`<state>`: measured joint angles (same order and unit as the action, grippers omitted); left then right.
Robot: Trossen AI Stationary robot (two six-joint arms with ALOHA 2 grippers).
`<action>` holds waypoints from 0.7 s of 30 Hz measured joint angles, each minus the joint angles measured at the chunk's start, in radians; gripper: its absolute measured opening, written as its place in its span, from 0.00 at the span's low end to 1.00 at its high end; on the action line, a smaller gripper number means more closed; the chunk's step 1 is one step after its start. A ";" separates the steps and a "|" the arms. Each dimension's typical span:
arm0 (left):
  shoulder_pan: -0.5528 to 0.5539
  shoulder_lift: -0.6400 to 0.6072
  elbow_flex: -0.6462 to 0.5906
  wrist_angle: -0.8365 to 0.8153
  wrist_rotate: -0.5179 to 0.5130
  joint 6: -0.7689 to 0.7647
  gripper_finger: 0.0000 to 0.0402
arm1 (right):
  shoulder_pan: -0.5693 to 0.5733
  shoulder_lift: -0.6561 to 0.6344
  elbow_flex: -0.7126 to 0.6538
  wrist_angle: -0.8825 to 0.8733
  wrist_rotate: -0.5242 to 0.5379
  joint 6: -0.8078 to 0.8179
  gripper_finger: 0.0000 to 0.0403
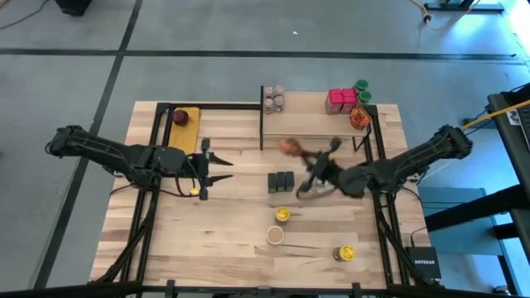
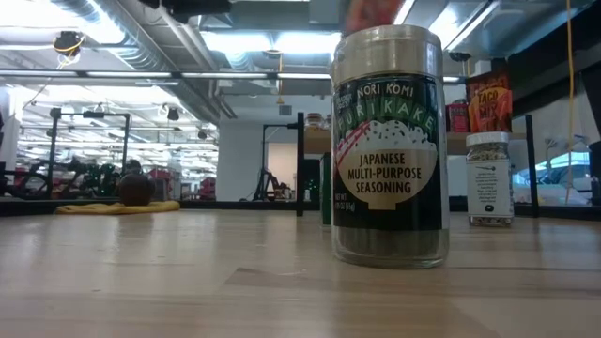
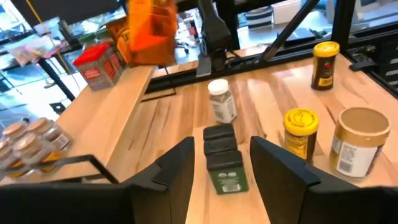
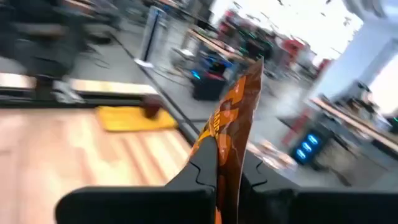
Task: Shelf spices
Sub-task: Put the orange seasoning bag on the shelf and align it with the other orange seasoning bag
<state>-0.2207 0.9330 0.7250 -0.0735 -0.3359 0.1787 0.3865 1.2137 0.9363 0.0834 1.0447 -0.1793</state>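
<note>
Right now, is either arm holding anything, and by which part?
The right end effector pinches the orange packet by its lower edge, so the packet stands up above the fingers. The left end effector is open and holds nothing.

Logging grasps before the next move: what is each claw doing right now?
Left claw: open, holding nothing, facing the dark tins.
Right claw: shut on the orange packet.

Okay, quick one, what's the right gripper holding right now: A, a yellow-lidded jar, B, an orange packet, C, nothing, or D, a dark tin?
B: the right wrist view shows the right gripper shut on the orange packet, whose edge stands up between its fingers.
</note>
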 joint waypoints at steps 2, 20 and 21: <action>0.001 -0.014 0.000 -0.021 -0.002 -0.011 0.37 | -0.050 -0.054 0.000 -0.118 0.000 0.069 0.03; 0.002 -0.013 0.000 -0.007 -0.008 0.016 0.37 | -0.486 -0.291 0.001 -0.855 -0.196 0.542 0.03; 0.002 -0.013 0.000 -0.007 -0.008 0.016 0.37 | -0.502 -0.285 0.001 -0.869 -0.202 0.542 0.03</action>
<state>-0.2188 0.9199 0.7250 -0.0803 -0.3439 0.1951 -0.1150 0.9288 0.9371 -0.7851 0.8423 0.3623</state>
